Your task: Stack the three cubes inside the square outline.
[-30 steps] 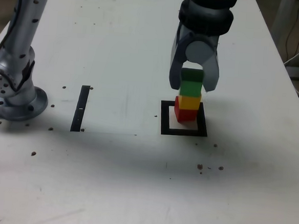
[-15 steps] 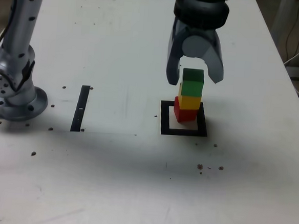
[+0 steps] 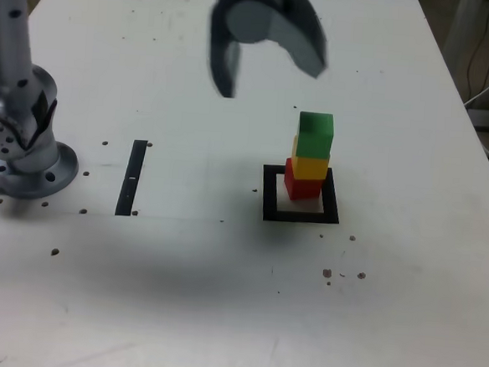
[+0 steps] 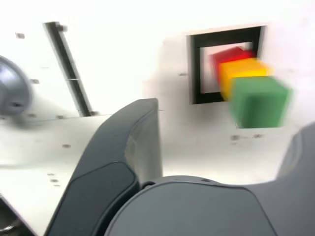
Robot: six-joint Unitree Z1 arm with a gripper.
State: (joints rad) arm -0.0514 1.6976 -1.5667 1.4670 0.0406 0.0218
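green cube (image 3: 316, 135) is being carried on the yellow cube (image 3: 310, 164), itself on the red cube (image 3: 300, 186), inside the square outline (image 3: 300, 215); the pincer (image 3: 270, 63) is being held wide open, empty, above the surface (image 3: 179, 280).

Three cubes are on the white table (image 3: 178, 296), one of each colour: one red cube (image 3: 301, 184), one yellow cube (image 3: 310, 165) and one green cube (image 3: 316, 133). There is one black square outline (image 3: 300, 213) and one straight black strip (image 3: 132, 177). One robot arm base (image 3: 23, 139) shows and one gripper (image 3: 267, 42), with two jaws spread apart.
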